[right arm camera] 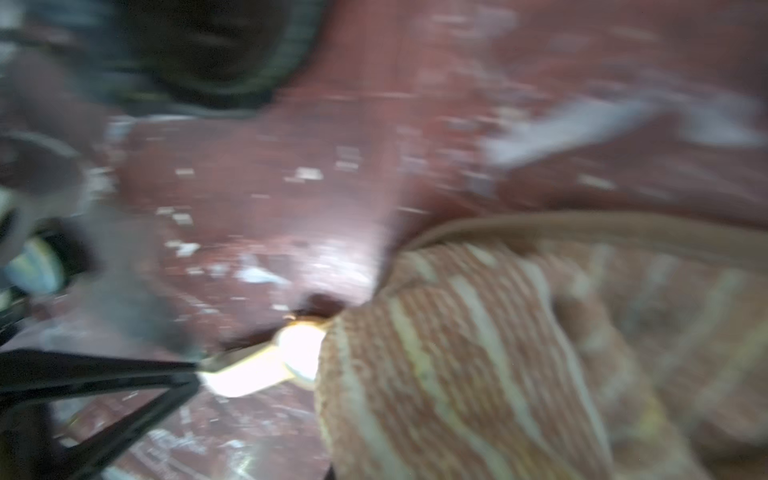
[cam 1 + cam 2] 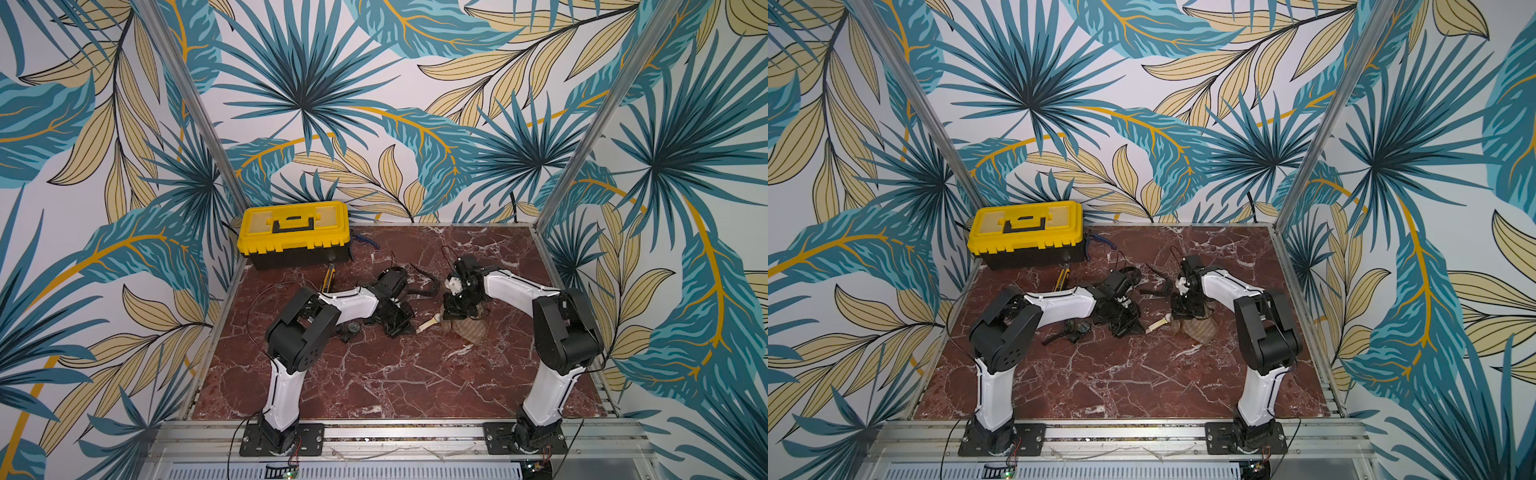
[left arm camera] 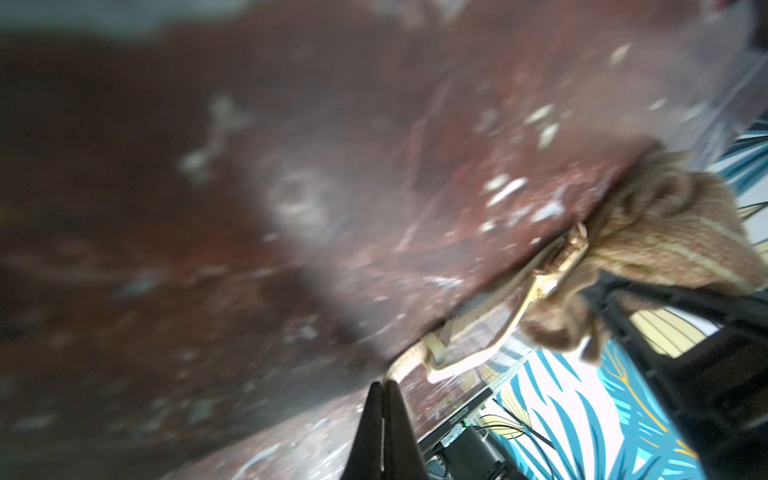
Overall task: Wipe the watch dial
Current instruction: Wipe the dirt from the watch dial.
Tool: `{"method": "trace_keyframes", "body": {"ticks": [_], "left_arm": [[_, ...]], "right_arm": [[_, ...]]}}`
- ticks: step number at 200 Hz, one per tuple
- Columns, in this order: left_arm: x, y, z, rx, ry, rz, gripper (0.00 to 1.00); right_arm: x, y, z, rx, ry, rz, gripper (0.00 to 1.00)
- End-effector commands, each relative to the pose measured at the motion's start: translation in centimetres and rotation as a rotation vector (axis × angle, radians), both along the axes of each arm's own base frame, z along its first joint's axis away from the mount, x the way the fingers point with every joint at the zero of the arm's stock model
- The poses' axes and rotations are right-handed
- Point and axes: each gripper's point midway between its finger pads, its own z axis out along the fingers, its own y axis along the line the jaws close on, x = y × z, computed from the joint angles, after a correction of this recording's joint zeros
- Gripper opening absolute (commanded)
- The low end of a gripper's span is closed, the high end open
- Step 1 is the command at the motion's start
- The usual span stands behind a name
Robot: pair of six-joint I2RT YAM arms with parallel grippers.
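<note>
A watch with a cream strap [image 2: 430, 323] lies on the red marble table [image 2: 395, 374]. My left gripper [image 3: 384, 384] is shut on the free end of that strap, seen in both top views [image 2: 1152, 326]. A brown striped cloth [image 2: 471, 330] is bunched in my right gripper [image 2: 454, 316], which is shut on it and presses it down over the watch. The gold watch case [image 3: 552, 282] peeks out from under the cloth [image 3: 665, 232]. In the right wrist view the cloth [image 1: 478, 353] hides my own jaws and covers most of the bright dial [image 1: 301, 345].
A yellow toolbox [image 2: 293, 232] stands at the back left. In front of it lies a yellow-handled knife [image 2: 330, 279]. A dark watch [image 2: 1084, 327] rests by the left arm's elbow. A black strap [image 2: 424, 286] lies between the two arms.
</note>
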Motion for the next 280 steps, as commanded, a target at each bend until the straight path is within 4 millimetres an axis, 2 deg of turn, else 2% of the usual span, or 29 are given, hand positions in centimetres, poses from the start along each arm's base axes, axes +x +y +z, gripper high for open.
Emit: {"method": "trace_keyframes", "body": {"ticks": [1, 30, 52, 87, 117, 145, 168, 185, 227, 255, 280], "left_arm": [[-1.4, 1.2, -0.6, 0.053, 0.048, -0.051, 0.00], [-1.8, 1.6, -0.7, 0.069, 0.064, -0.058, 0.00], [-1.5, 1.4, -0.6, 0.076, 0.067, -0.053, 0.00], [-1.1, 1.0, -0.8, 0.078, 0.083, -0.055, 0.00], [-0.8, 1.1, -0.9, 0.078, 0.090, -0.044, 0.00], [-0.6, 0.9, -0.7, 0.075, 0.090, -0.042, 0.00], [-0.4, 0.8, -0.6, 0.076, 0.088, -0.042, 0.00], [-0.5, 0.9, -0.6, 0.083, 0.089, -0.039, 0.00], [0.5, 0.5, -0.5, 0.079, 0.082, -0.021, 0.00], [2.5, -0.6, 0.1, 0.075, 0.043, -0.008, 0.00], [4.8, -1.6, 0.0, 0.076, 0.013, 0.002, 0.00]], "right_arm": [[-1.1, -2.8, 0.8, -0.101, 0.008, -0.032, 0.00], [-0.9, -0.8, 3.4, -0.037, -0.076, 0.013, 0.00], [-1.3, 1.5, 4.0, 0.009, -0.083, 0.067, 0.00], [-1.9, 4.7, 2.5, 0.062, -0.036, 0.129, 0.00], [-2.4, 5.2, 0.3, 0.065, 0.024, 0.127, 0.00], [-3.0, 4.3, -0.9, 0.018, 0.061, 0.123, 0.00], [-3.3, 2.0, -1.5, -0.065, 0.100, 0.080, 0.00], [-2.9, 0.2, -1.2, -0.074, 0.106, 0.020, 0.00], [-0.9, -3.2, 2.0, -0.093, -0.004, -0.054, 0.00], [-0.6, -4.9, 4.0, -0.113, -0.064, -0.079, 0.00], [-1.2, -5.4, 5.4, -0.113, -0.095, -0.086, 0.00]]}}
